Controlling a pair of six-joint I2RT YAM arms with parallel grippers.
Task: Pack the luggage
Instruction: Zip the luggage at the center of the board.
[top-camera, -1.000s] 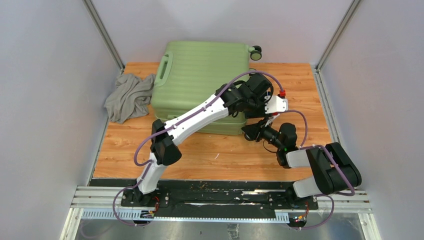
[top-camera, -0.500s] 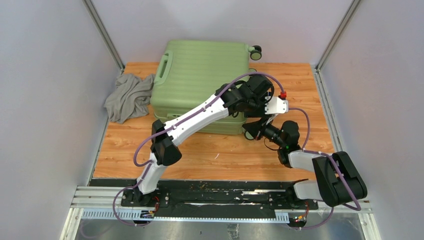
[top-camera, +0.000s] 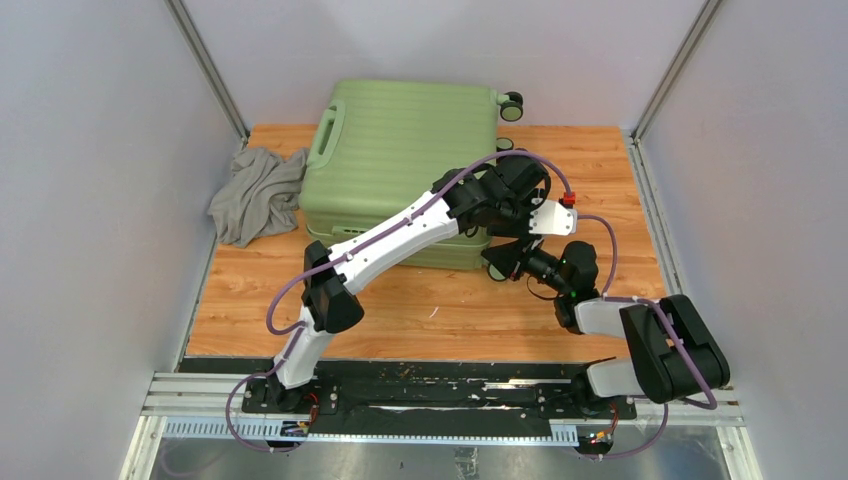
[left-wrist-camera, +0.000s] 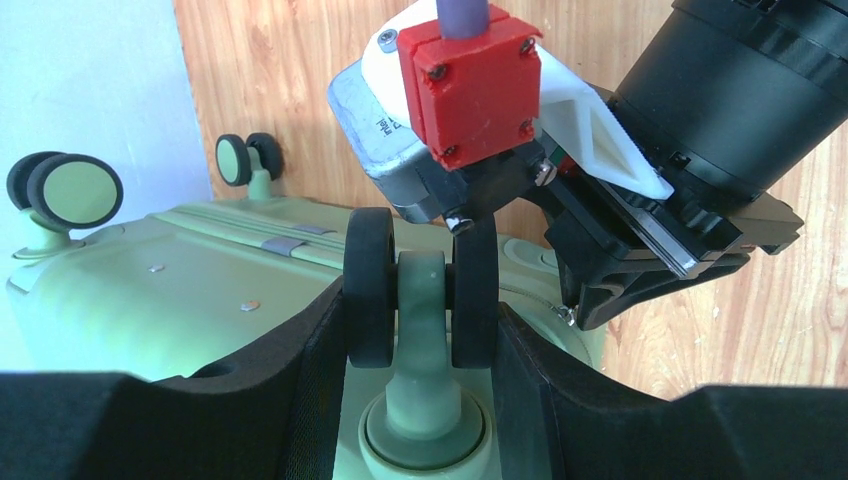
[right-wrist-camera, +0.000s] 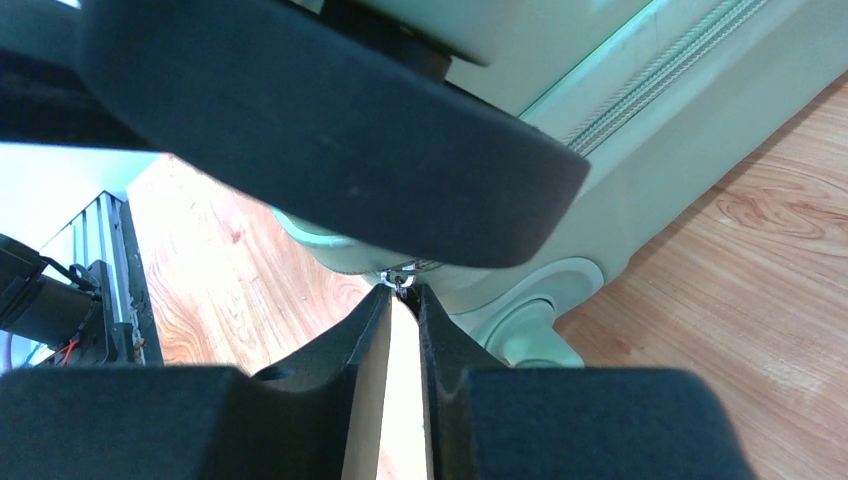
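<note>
Cloth (top-camera: 258, 195), grey and crumpled, sits at left on my wooden surface (top-camera: 450, 330). Closed green suitcase (top-camera: 400, 150) lies flat, upper centre. My left fingers (left-wrist-camera: 305, 380) clamp its wheel (left-wrist-camera: 372, 290); my right fingers (right-wrist-camera: 365, 345) pinch the zip pull (right-wrist-camera: 401, 284) at its lower-right corner.

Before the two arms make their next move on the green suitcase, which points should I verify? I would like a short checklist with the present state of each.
1. The light-green ribbed hard-shell suitcase lies flat on the wooden table: ok.
2. The left gripper is clamped on the black-and-green corner wheel: ok.
3. The right gripper has its tips at the small metal zipper pull: ok.
4. Pull firmly pinched: cannot tell.
5. The crumpled grey cloth is packed: not ok, it lies on the table beside the suitcase.
6. Gap between the two wrists: cannot tell, very close.
</note>
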